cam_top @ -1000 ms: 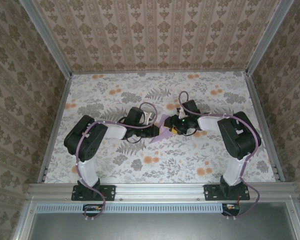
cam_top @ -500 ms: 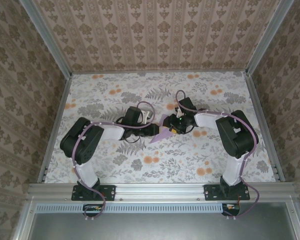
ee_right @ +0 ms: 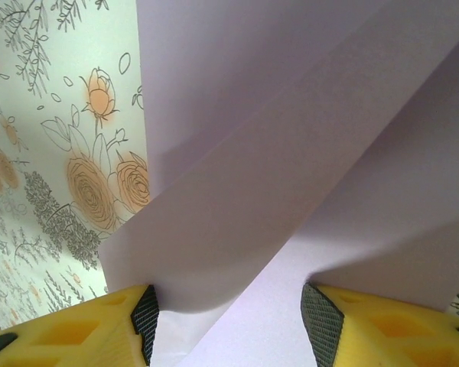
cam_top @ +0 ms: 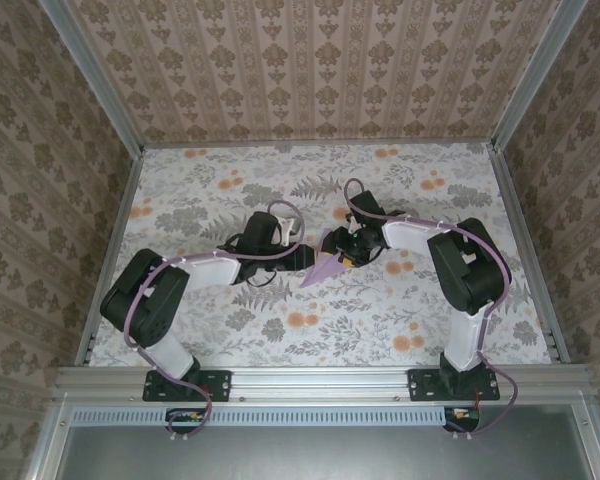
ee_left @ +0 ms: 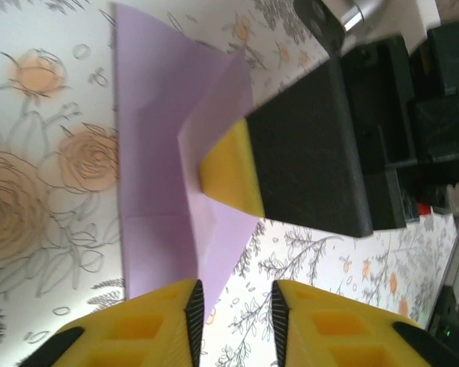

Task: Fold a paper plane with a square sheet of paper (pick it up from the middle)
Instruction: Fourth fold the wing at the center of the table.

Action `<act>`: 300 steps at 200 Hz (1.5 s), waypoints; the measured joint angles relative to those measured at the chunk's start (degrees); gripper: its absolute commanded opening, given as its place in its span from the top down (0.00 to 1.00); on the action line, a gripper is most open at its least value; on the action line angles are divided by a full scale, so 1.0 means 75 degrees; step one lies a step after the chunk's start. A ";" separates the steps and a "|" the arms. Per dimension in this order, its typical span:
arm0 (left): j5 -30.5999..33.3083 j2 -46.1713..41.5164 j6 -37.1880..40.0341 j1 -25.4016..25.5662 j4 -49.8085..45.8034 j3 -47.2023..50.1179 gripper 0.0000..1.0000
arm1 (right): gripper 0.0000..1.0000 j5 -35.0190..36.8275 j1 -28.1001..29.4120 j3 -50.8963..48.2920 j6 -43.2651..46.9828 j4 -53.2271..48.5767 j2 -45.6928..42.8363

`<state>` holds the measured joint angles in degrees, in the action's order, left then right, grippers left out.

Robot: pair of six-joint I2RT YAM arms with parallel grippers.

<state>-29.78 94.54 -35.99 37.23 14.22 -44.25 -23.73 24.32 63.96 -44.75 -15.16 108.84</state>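
Since a second ago the left arm [cam_top: 205,268] has dropped its elbow out toward the near left corner and now stretches long and low across the counter [cam_top: 430,310]. The right arm [cam_top: 420,238] has crept a little inward, still bent sharply at its elbow. Both wrists meet at mid-counter over the lilac paper [cam_top: 323,268]. It lies there as a folded, pointed shape, its long axis slanting from far right to near left, tip toward the near left.

In the left wrist view a fold of the paper [ee_left: 149,153] stands up. The left jaws stand slightly apart with nothing clamped, a corner of the paper reaching just to their gap. The right jaws are spread wide. One yellow finger [ee_left: 229,172] rests on the sheet, and a raised flap of the paper [ee_right: 291,115] stands ungripped between the two.
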 measured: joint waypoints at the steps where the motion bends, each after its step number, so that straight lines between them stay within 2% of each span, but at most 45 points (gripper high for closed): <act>1: 0.0000 0.0000 0.0006 0.0006 -0.0012 -0.0006 0.73 | 0.41 0.0000 0.0000 0.0006 -0.0003 -0.0006 0.0003; 39: -0.0090 0.0230 0.0122 0.0178 -0.0172 -0.0297 0.79 | 0.41 0.0023 0.0000 0.0157 -0.0061 -0.0210 0.0099; 190: -0.0055 0.1189 0.0353 0.0184 -0.1332 -0.1070 0.85 | 0.42 0.0047 0.0000 0.0466 -0.0192 -0.0612 0.0283; 300: 0.0090 0.1253 0.0350 0.0172 -0.1387 -0.1070 0.86 | 0.54 0.0187 -0.0006 0.0539 -0.0050 -0.0839 0.0356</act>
<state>-29.10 103.94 -33.36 38.52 3.81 -52.27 -22.33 24.27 68.01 -45.12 -21.45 111.50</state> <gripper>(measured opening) 0.139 0.471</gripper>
